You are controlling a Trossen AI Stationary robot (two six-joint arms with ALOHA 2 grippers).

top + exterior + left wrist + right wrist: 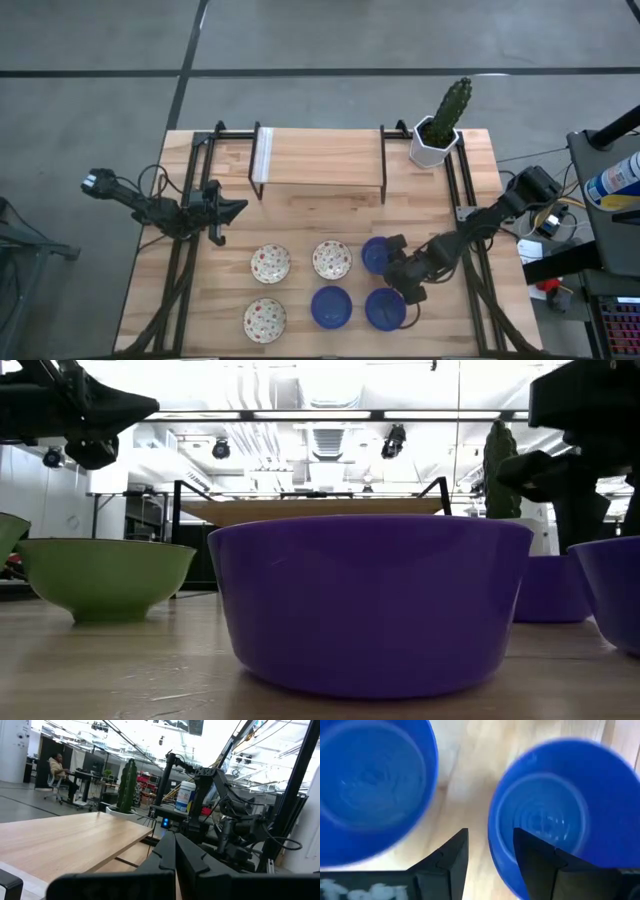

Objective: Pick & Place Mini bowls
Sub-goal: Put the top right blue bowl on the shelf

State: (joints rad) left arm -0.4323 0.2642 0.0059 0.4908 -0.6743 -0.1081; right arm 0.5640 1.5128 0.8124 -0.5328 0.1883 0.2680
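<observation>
High view: six mini bowls sit in two rows on the worktop [300, 200]. Speckled ones lie at [270, 263], [332, 259] and [265, 319]; blue ones at [331, 307], [384, 309] and [375, 255]. The right gripper [405, 283] hangs between the two rightmost blue bowls, at about 5 o'clock on the worktop. The left gripper [232, 211] waits at 9 o'clock, well apart from the bowls. A cactus pot [434, 146] stands at 1 o'clock

Low view: a blue bowl [370, 600] fills the middle; a bowl [105, 578] that looks green here stands at its 9 o'clock

Left wrist view: the left gripper [175, 851] has its fingers pressed together, holding nothing

Right wrist view: the right gripper [490, 855] has its fingers spread, one inside the rim of a blue bowl [555, 815], one outside; another blue bowl [372, 785] sits beside it

My reading: either a bowl has just been let go or a rim pinch is about to begin; I cannot tell which. A pick calls for closing on the rim and lifting; a release calls for rising straight up so the bowl is not dragged
</observation>
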